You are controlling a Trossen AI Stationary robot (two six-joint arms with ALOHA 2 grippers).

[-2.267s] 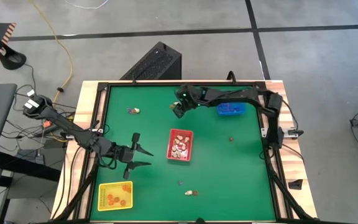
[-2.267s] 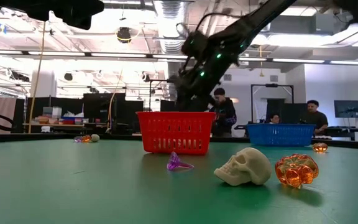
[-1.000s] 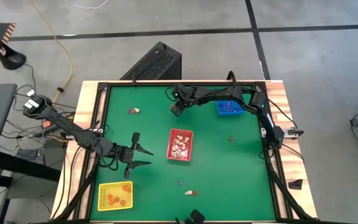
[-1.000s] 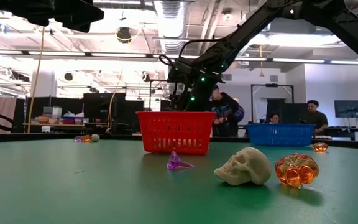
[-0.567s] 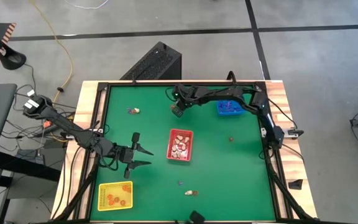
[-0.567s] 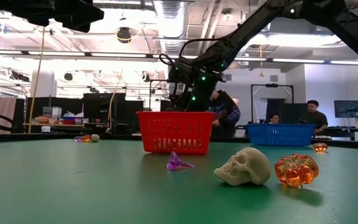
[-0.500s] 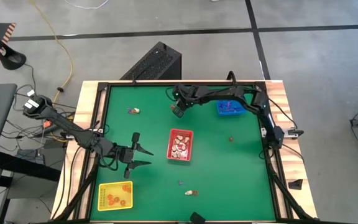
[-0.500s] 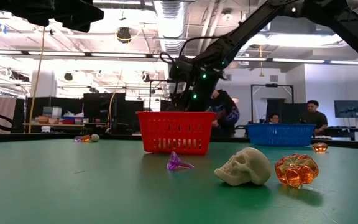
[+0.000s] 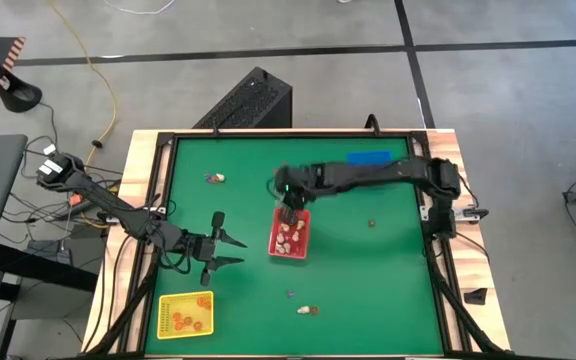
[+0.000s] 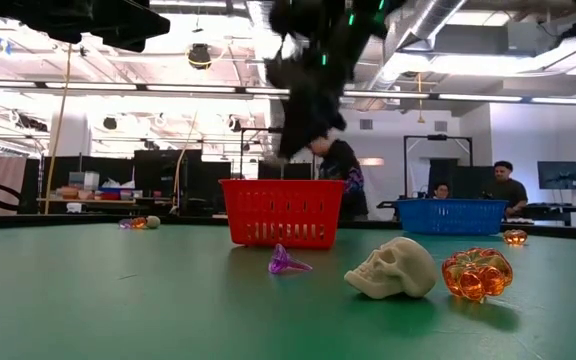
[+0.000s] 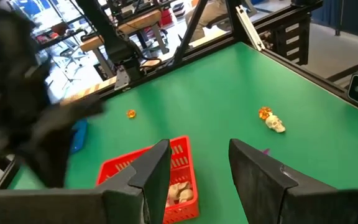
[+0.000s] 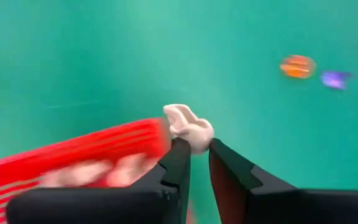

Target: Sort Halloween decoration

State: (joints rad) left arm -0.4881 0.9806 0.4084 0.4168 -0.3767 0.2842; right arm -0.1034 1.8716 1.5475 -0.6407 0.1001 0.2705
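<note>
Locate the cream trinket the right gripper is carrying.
The cream trinket is pinched in the right gripper, just above the far edge of the red tray mid-table in the high view.

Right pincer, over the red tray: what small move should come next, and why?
Probably open and drop. The right pincer holds a cream trinket above the red tray, which already contains pale pieces; shift slightly inward first, since the wrist view shows the trinket near the tray's edge.

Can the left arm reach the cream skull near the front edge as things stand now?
Probably yes. The left claw is open and empty, and only a small purple trinket lies between it and the cream skull. The right claw works over the red tray, away from that path.
</note>
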